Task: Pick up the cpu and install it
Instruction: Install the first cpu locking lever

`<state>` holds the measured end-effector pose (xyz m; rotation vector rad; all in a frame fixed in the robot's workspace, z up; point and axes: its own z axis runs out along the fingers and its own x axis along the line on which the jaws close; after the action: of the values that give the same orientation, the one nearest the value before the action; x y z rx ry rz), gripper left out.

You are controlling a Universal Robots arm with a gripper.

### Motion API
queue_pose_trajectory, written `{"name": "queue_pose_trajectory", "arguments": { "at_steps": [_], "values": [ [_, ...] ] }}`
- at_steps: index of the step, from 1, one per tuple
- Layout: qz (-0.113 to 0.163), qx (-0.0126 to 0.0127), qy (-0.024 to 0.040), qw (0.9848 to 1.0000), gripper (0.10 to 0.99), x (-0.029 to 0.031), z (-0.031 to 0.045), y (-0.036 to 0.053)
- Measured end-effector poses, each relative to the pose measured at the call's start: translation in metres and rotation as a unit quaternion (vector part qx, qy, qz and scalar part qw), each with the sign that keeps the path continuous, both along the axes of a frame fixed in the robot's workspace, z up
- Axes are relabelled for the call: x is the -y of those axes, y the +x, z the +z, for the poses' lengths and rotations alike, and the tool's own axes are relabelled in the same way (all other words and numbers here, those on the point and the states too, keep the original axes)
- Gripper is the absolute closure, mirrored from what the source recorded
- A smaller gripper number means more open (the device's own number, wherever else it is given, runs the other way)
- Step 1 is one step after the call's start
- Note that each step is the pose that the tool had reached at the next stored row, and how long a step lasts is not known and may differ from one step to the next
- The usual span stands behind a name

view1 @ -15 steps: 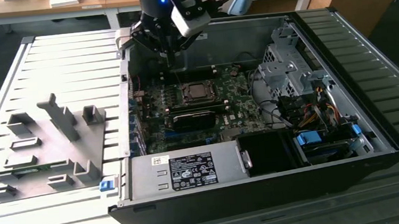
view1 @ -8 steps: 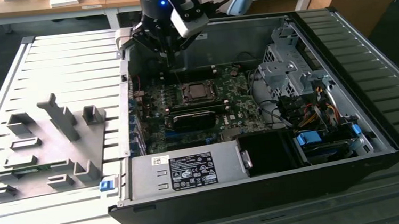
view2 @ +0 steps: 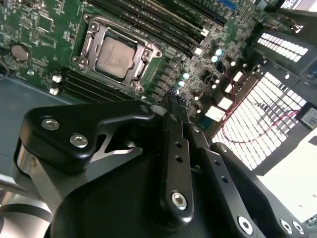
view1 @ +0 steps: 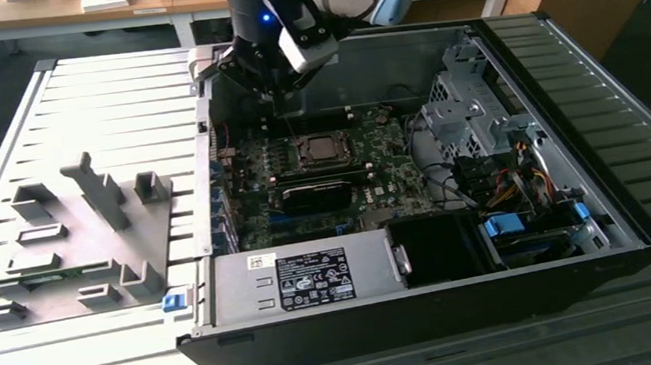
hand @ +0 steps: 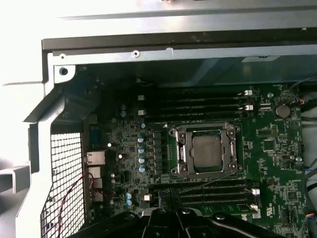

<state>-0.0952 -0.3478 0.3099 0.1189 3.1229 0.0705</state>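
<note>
Sitting flat in the metal-framed socket [view2: 117, 55] on the green motherboard [hand: 277, 148], the cpu [view2: 115, 57] shows its silver top. Above the board beside it, the gripper [view2: 173, 99] hangs with fingers pressed together, holding nothing.

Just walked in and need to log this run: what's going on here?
A robot arm hangs over an open PC case. The cpu already sits in the motherboard socket, its silver top showing in both wrist views. The gripper is shut, holds nothing, and hovers above the board beside the socket.
</note>
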Motion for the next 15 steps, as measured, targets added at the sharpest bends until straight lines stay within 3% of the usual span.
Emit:
{"name": "queue_pose_trajectory", "arguments": {
  "at_steps": [5,15],
  "values": [
    [0.000,-0.0001,0.0000,1.0000,0.980,-0.0128,-0.0052,-0.0025],
    [0.000,0.0000,0.0000,1.0000,0.980,-0.0167,-0.0234,-0.0046]
  ]
}}
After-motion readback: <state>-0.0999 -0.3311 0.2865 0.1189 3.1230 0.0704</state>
